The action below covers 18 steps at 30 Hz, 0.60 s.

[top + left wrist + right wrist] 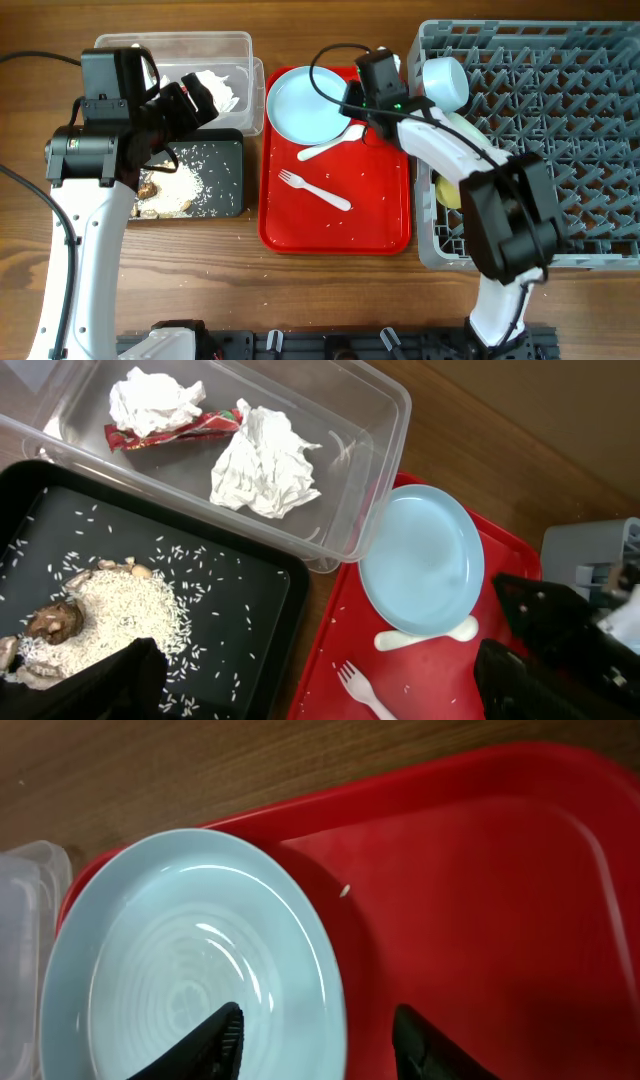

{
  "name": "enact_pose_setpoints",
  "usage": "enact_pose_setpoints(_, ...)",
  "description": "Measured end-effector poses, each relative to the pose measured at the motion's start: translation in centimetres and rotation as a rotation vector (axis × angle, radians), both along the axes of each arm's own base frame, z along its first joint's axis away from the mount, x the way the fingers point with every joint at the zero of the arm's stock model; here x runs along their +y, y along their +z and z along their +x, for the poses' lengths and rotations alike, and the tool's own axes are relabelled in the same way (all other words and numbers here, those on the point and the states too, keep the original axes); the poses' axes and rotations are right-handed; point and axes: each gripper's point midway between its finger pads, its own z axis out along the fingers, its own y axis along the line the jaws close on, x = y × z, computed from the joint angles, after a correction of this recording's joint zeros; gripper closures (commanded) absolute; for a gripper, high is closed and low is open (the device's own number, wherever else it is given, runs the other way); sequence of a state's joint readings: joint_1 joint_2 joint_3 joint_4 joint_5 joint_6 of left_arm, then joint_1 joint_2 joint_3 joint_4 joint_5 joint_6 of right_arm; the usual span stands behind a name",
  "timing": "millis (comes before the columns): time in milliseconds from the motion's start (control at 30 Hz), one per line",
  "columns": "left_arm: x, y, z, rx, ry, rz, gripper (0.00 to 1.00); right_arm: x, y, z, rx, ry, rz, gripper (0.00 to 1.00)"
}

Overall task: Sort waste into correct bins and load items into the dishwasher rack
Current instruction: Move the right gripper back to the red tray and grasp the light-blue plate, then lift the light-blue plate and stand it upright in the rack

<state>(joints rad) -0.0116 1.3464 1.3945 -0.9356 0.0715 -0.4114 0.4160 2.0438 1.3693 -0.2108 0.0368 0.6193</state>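
The pale blue plate (303,103) lies at the back of the flat red tray (370,215). It also shows in the left wrist view (425,555) and the right wrist view (180,950). My right gripper (320,1042) is half open and closing, one finger over the plate and one over the tray, astride its right rim; overhead it is by that rim (352,100). The white spoon (330,146) and white fork (315,188) lie on the tray. My left gripper (320,695) is open and empty, above the bins (195,100). Two crumpled napkins (262,465) and a red wrapper (175,430) lie in the clear bin (385,455). Rice and brown lumps (105,615) lie in the black bin (250,600).
The grey dishwasher rack (560,130) fills the right side. It holds a pale blue bowl (447,80), a mint-green bowl (468,125) and a yellow cup (447,192) along its left side. A few rice grains dot the tray.
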Motion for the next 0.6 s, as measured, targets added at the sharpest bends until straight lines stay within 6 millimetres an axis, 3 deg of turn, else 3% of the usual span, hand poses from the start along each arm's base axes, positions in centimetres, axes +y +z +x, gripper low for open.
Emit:
enact_pose_setpoints(67,0.0,0.0,0.0,0.000,0.000,0.000,0.00,0.3,-1.1,0.2,0.021,0.012,-0.005,0.66)
enact_pose_setpoints(233,0.0,0.0,0.0,0.000,0.000,0.000,0.00,0.3,-2.8,-0.2,0.057,0.020,-0.017,0.73)
enact_pose_setpoints(367,0.0,0.0,0.0,0.000,0.000,0.000,0.00,0.2,-3.7,-0.5,0.082,0.022,-0.027,0.94)
enact_pose_setpoints(600,0.0,0.0,0.0,0.000,0.000,0.000,0.00,0.2,-3.8,-0.7,0.091,0.032,-0.026,0.96)
